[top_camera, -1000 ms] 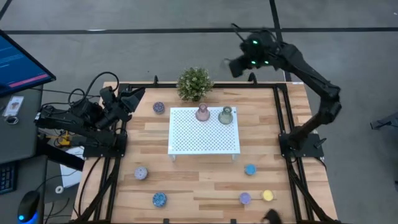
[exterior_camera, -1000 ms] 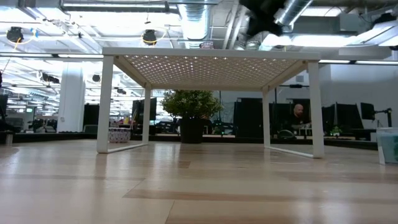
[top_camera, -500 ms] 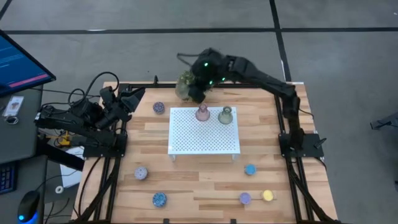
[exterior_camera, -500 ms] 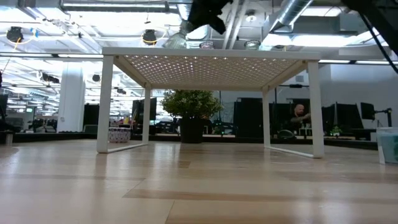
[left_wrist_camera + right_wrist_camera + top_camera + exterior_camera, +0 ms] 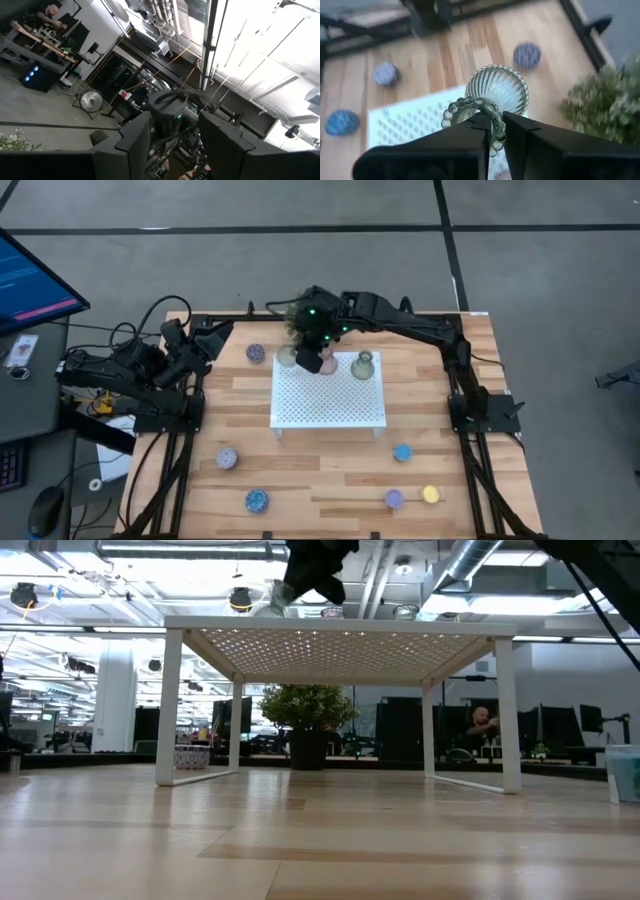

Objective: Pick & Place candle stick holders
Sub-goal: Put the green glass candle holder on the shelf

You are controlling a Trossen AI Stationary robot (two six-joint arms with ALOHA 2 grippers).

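My right gripper is shut on a ribbed green glass vase-shaped holder over the far left corner of the white perforated tray. A pink-brown vase and a second green vase stand on the tray's far edge. Pucks rest on the table: speckled purple, lilac, speckled blue, blue, lilac, yellow. My left gripper is open and empty, parked at the table's far left corner. My right gripper pinches the vase's beaded rim between its two fingers, one finger over the mouth and the other outside. The vase sticks out ahead of the fingers, tilted, its foot toward the table's left. In the low view it hangs just above the tray top.
A bushy potted plant stands behind the tray at the table's far edge, partly under my right arm. The tray stands on legs with open room below. Bare wood lies in front of the tray.
My right gripper has swung from beyond the table's far right corner toward the left and come down to the tray's far left corner, carrying the green vase. It now hangs beside the pink-brown vase.
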